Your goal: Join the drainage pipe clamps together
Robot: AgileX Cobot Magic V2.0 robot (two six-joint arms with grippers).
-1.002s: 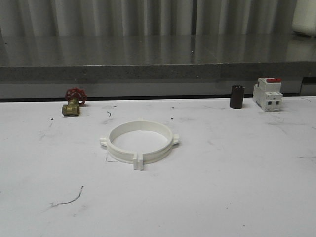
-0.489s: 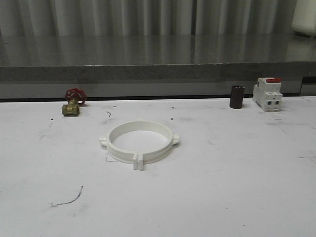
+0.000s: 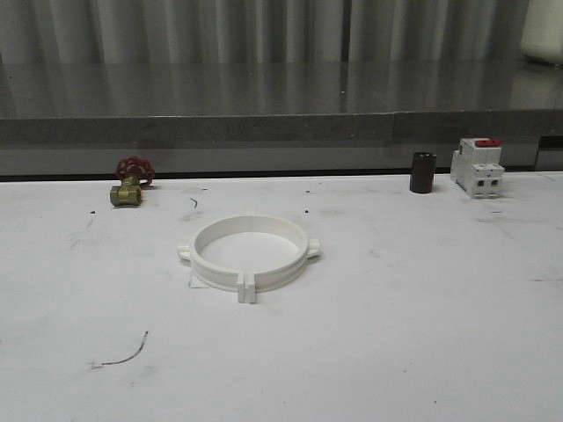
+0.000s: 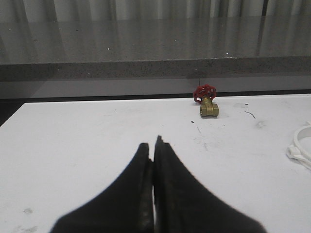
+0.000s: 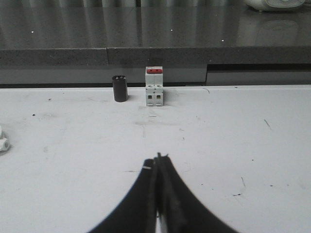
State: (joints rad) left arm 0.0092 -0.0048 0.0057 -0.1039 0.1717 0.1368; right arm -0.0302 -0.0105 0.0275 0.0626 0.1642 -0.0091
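Observation:
The two white drainage pipe clamps (image 3: 250,255) lie flat on the white table as one closed ring, with paired tabs at the front and back and a lug on each side. An edge of that ring (image 4: 302,150) shows in the left wrist view, and one lug (image 5: 3,142) in the right wrist view. My left gripper (image 4: 153,145) hangs over bare table well to the ring's left, jaws shut on nothing. My right gripper (image 5: 158,159) sits over bare table to the ring's right, also shut and empty.
A brass valve with a red handwheel (image 3: 131,182) stands at the back left. A black cylinder (image 3: 422,172) and a white breaker with a red switch (image 3: 477,167) stand at the back right. A grey ledge (image 3: 281,127) runs behind the table.

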